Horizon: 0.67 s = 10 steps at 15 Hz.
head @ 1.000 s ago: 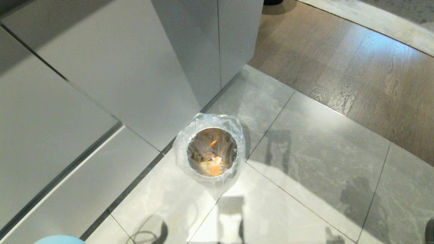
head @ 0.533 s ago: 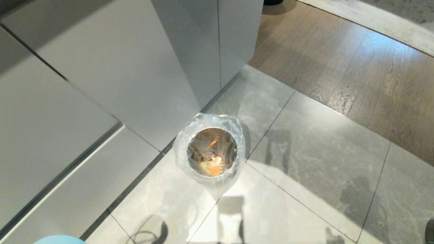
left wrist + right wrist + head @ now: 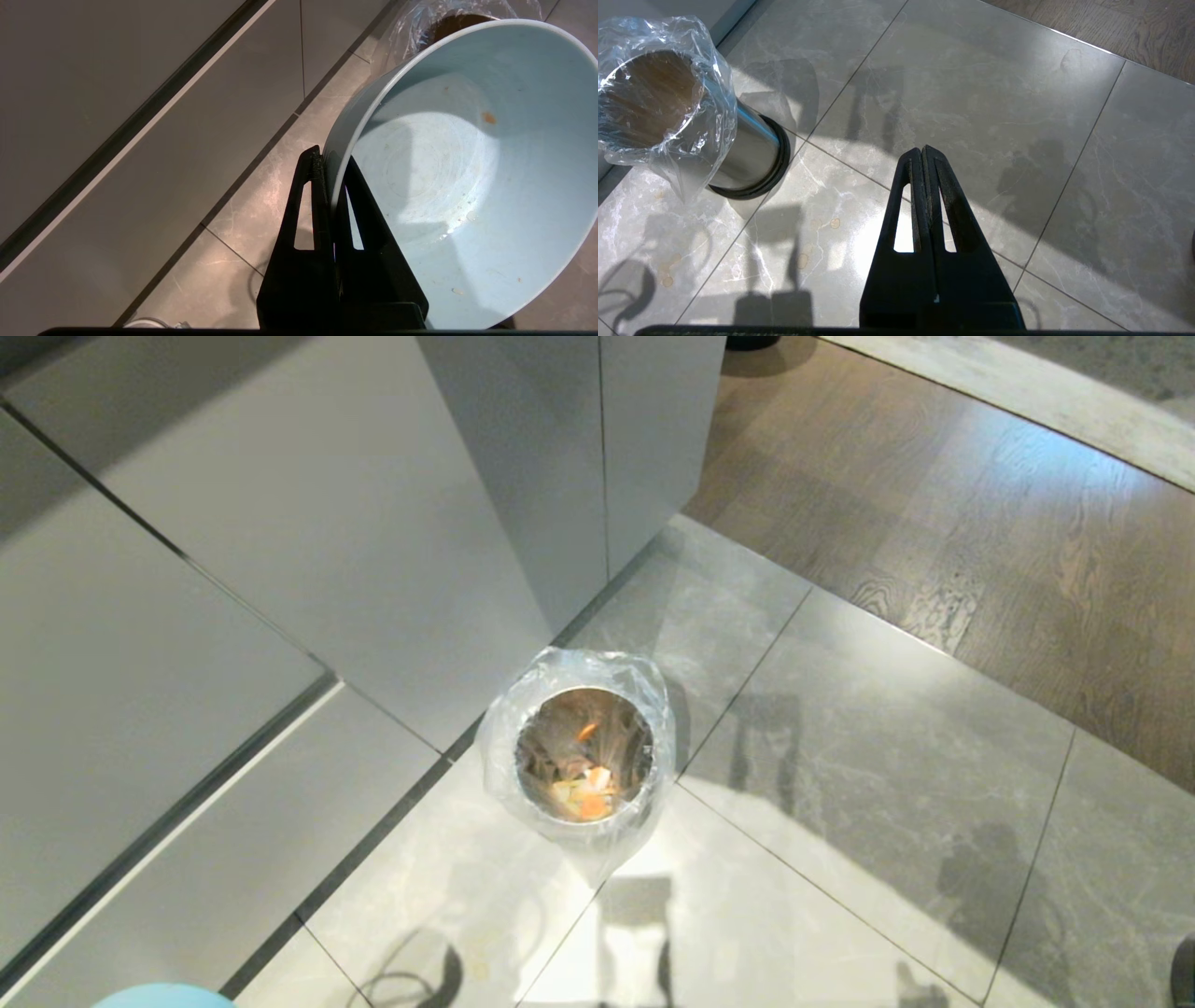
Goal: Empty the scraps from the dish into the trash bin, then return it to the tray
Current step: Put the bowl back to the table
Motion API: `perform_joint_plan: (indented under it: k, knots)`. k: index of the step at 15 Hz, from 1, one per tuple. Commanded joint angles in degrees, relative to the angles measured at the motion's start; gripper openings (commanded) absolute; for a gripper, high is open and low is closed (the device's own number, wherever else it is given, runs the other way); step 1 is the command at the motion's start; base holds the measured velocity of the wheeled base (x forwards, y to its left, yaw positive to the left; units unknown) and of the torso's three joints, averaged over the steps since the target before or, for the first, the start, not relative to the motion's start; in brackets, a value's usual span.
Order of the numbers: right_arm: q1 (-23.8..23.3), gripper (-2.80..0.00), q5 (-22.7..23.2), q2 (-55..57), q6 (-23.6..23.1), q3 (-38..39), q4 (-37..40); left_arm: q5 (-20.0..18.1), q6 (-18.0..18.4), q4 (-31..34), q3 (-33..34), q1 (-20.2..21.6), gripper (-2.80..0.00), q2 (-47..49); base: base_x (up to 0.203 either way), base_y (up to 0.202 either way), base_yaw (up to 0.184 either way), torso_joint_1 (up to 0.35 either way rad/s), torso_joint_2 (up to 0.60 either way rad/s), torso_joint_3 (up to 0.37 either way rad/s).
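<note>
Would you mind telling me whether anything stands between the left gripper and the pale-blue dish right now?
Nothing does: the left gripper is already shut on the dish, pinching its rim. The dish looks emptied except for a few specks, and scraps lie in the trash bin. The tray is in no view, so the way back cannot be judged.

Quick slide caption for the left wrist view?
Left tool pinches the emptied blue bowl's rim beside the bag-lined bin.
</note>
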State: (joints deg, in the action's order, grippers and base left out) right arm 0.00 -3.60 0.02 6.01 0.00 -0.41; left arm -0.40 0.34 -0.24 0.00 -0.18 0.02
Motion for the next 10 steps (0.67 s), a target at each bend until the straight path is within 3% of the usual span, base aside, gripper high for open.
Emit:
perform_joint_plan:
  k: [1,10]
  knots:
    - [0.0,-2.8,0.0,0.0,0.1,0.0,0.0,0.0,0.0,0.0,0.0,0.0,-2.8,0.0,0.0,0.0,0.0,0.0,0.0,0.0]
    - [0.0,-2.8,0.0,0.0,0.1,0.0,0.0,0.0,0.0,0.0,0.0,0.0,-2.8,0.0,0.0,0.0,0.0,0.0,0.0,0.0]
